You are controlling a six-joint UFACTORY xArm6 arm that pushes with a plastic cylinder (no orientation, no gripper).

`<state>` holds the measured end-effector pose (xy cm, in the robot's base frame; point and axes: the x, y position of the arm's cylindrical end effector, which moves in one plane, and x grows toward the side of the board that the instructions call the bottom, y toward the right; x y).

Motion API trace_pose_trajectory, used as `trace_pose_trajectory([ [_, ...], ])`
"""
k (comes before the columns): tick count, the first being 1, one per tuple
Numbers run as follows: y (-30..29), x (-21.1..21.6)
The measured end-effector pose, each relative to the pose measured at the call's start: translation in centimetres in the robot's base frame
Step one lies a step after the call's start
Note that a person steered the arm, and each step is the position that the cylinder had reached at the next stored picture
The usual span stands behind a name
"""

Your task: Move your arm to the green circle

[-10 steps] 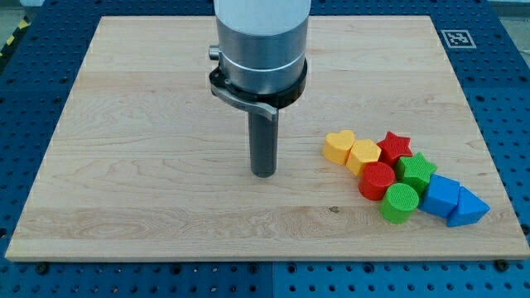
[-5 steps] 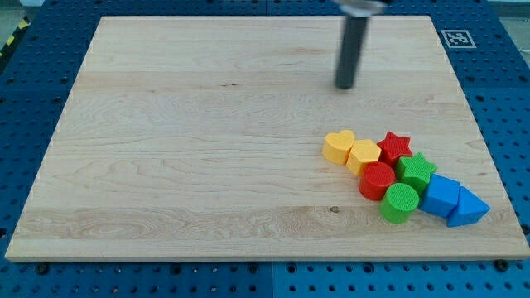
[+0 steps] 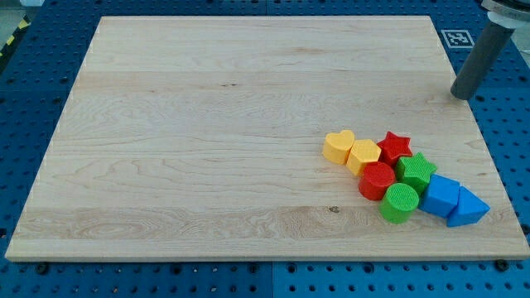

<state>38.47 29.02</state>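
Note:
The green circle (image 3: 400,203) lies near the view's bottom right of the wooden board (image 3: 207,124), touching the red circle (image 3: 377,180) above-left of it and the blue cube (image 3: 441,195) on its right. My tip (image 3: 460,96) is at the board's right edge, well above the block cluster and apart from every block. The rod leans up to the view's top right corner.
The cluster also holds a yellow heart (image 3: 338,146), a yellow hexagon (image 3: 363,155), a red star (image 3: 395,146), a green star (image 3: 416,172) and a blue triangle (image 3: 465,207). A marker tag (image 3: 458,37) sits off the board's top right corner.
My tip has moved from the board's middle up and to the right, then out to the right edge. The blocks have not moved.

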Motion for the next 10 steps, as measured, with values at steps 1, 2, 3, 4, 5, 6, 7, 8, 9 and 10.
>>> trace_pose_trajectory([
  [1, 0.0, 0.3],
  [2, 0.0, 1.8],
  [3, 0.0, 6.2],
  [4, 0.0, 11.7],
  [5, 0.0, 18.1],
  [6, -0.1, 23.3],
  [7, -0.9, 23.3],
  [8, -8.7, 23.2],
  [9, -14.3, 23.2],
  [10, -14.3, 23.0],
])
